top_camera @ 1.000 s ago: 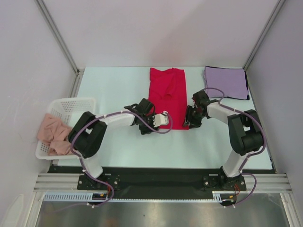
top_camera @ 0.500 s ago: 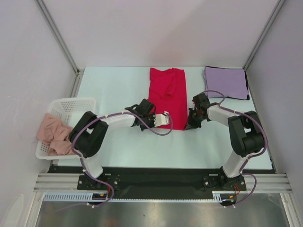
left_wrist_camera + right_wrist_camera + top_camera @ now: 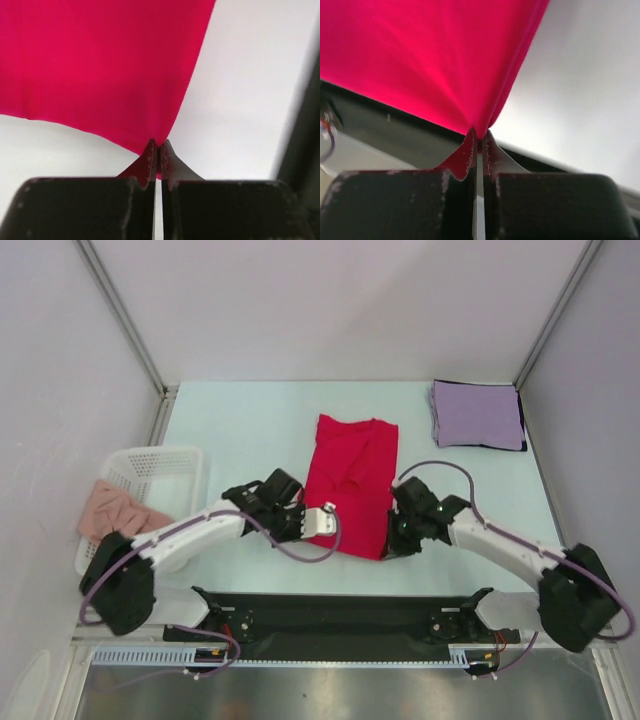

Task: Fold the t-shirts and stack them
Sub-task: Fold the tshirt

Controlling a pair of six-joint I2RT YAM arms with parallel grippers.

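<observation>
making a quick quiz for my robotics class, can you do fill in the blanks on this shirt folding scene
The left gripper and right gripper each pinch a near corner of the shirt coloured ____.
The lavender shirt lies folded at the far ____ corner.
The basket holding pink cloth sits at the table's ____ edge.
Missing: red; right; left

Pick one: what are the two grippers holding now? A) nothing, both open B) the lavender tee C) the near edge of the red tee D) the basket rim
C: in the wrist views the left gripper and right gripper are each shut with the red tee pinched at the tips.
</observation>
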